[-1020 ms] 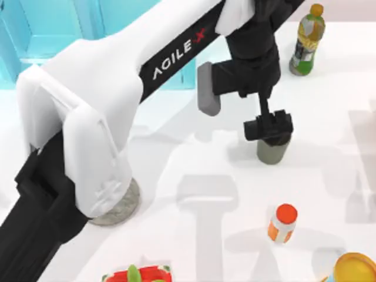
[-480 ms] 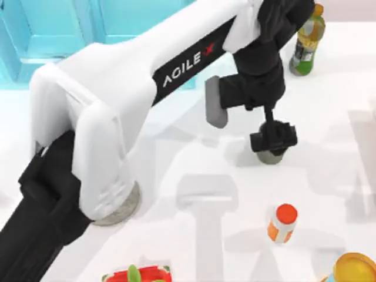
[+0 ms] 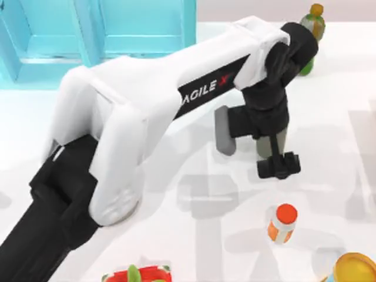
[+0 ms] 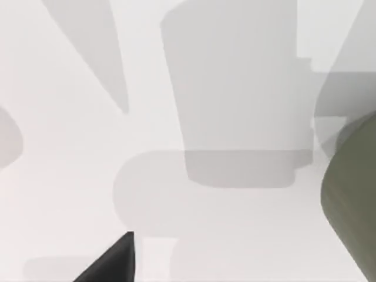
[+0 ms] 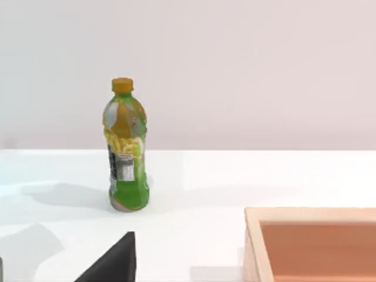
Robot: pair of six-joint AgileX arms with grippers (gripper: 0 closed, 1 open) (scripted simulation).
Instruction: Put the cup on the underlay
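The left pincer (image 3: 278, 165) hangs over mid-desk (image 3: 329, 117), beside what appears to be the cup (image 3: 281, 140), mostly hidden behind the wrist; its olive wall (image 4: 352, 194) shows in the left wrist view. An orange-capped small bottle (image 3: 282, 223) stands nearby, a juice bottle (image 5: 125, 147) farther off.

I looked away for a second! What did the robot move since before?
The left arm swung toward the table's right, and its hand slid lower in the top view, ending close by the cup. It does not grip the cup. The arm's white elbow slid over the underlay. The small orange-capped bottle, the green bottle and the yellow object stayed put.
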